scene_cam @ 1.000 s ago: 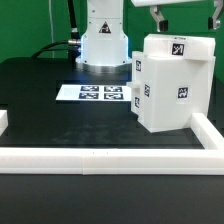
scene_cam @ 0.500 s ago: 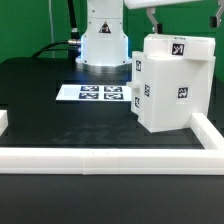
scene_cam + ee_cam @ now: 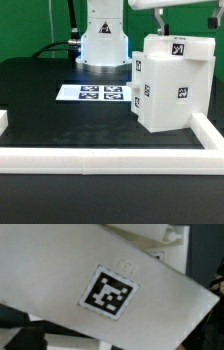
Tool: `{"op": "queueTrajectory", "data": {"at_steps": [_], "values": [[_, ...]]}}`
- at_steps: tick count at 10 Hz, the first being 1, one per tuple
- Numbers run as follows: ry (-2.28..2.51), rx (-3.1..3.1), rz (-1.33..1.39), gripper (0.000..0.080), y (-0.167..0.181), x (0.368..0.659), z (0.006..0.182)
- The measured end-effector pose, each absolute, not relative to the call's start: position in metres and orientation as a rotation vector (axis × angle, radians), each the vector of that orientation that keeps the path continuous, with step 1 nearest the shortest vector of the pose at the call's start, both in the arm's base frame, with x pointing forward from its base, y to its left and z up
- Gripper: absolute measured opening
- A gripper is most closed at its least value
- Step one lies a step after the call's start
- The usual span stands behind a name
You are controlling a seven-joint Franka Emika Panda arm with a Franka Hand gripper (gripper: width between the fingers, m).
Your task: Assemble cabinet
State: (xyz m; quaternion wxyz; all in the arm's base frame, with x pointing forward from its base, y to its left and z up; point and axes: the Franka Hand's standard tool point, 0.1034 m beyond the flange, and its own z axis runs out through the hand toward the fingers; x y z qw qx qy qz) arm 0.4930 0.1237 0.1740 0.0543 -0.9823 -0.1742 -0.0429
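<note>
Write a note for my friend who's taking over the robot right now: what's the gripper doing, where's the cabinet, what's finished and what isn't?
Gripper: open, holding nothing, hanging above the cabinet.
Cabinet: standing on the black table, against the white border rail at the exterior view's right. The wrist view shows its tagged top face.
Marker board: flat on the table beside it.
Done: cabinet body looks put together.
Left: cannot tell; no loose parts are in view.

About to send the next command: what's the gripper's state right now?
Gripper: open, holding nothing; it hangs above the cabinet, apart from it.
</note>
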Motion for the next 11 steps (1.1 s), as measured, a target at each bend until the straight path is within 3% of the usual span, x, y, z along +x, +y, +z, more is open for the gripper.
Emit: {"op": "queueTrajectory", "data": {"at_steps": [11], "values": [[-1.787,-2.502,-0.082,0.0797,0.119,0.485,0.155]]}}
